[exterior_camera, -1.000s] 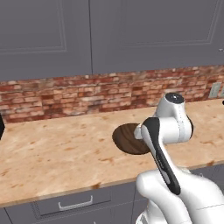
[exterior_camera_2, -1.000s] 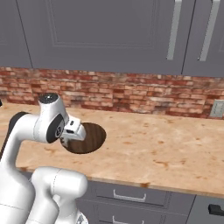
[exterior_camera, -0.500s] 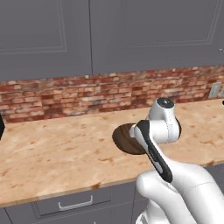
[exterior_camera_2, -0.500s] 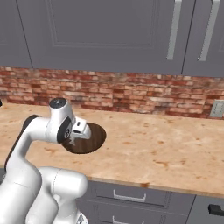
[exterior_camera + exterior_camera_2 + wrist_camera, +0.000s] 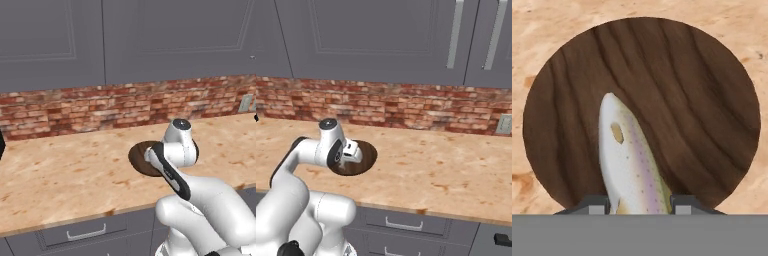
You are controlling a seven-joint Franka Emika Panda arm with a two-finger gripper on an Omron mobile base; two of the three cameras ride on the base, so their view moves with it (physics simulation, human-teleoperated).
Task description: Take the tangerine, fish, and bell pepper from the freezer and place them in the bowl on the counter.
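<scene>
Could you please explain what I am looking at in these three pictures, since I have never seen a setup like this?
This is a rendered kitchen with a white robot arm on a driving base. Two pictures come from cameras on that base, behind the arm to its left and right, looking over a speckled stone counter backed by red brick. The third comes from a camera on the hand, looking straight down along its tool. On the counter stands a dark wooden bowl, and the tool hangs over it. Its two dark fingertips are shut on a pale, speckled fish, which points into the bowl. No other food shows in the bowl.
</scene>
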